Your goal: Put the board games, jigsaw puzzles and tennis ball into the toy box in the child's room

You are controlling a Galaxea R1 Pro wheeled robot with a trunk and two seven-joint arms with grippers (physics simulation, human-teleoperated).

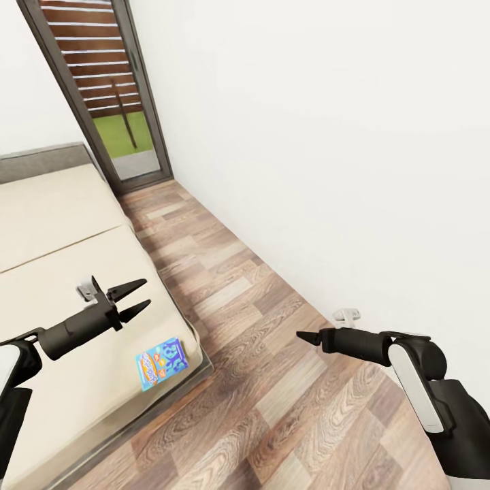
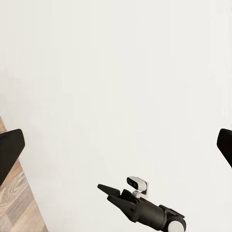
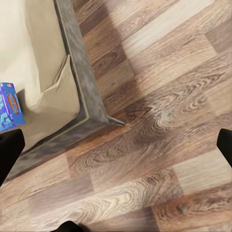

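One blue-white board game (image 1: 162,363) lies flat on the bed (image 1: 61,224) near its foot corner, and its edge also shows in the right wrist view (image 3: 9,110). My left gripper (image 1: 145,292) hangs open above the mattress, a little up and left of the game, with nothing between its fingers (image 2: 9,150). My right gripper (image 1: 301,335) is open and empty over the wooden floor, to the right of the bed corner (image 3: 104,118). The left wrist view looks across at the right gripper (image 2: 108,192). The table, toy box, jigsaw puzzles and tennis ball are out of view.
A strip of wooden floor (image 1: 272,381) runs between the bed's grey frame (image 3: 82,82) and a white wall (image 1: 327,136). A glass door (image 1: 116,95) stands at the far end of that strip.
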